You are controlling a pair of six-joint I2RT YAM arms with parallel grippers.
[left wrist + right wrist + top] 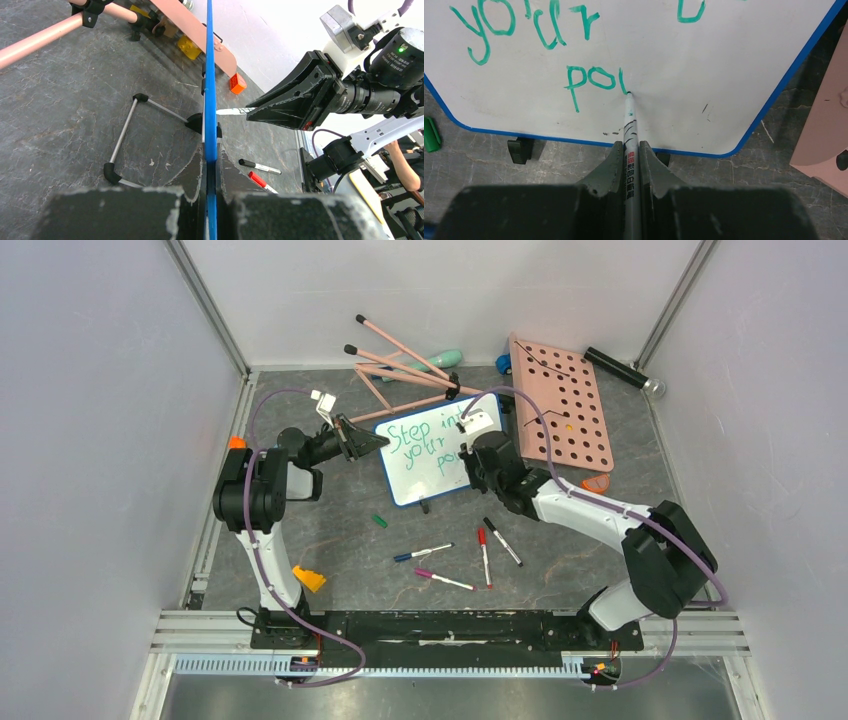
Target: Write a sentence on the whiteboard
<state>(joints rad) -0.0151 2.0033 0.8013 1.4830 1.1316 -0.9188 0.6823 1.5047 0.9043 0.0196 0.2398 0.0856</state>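
Note:
The blue-framed whiteboard stands tilted on the table between the arms. My left gripper is shut on its left edge; in the left wrist view the blue frame runs straight between the fingers of the left gripper. My right gripper is shut on a grey marker, whose green tip touches the whiteboard. The green sentence reads "Step into your po" plus one fresh stroke at the tip. The right gripper holds the marker along its barrel.
A pink board with round holes lies right of the whiteboard, with a pink rod frame behind. Loose markers lie in front of the whiteboard, and a green cap is nearby. An orange block sits near the left arm's base.

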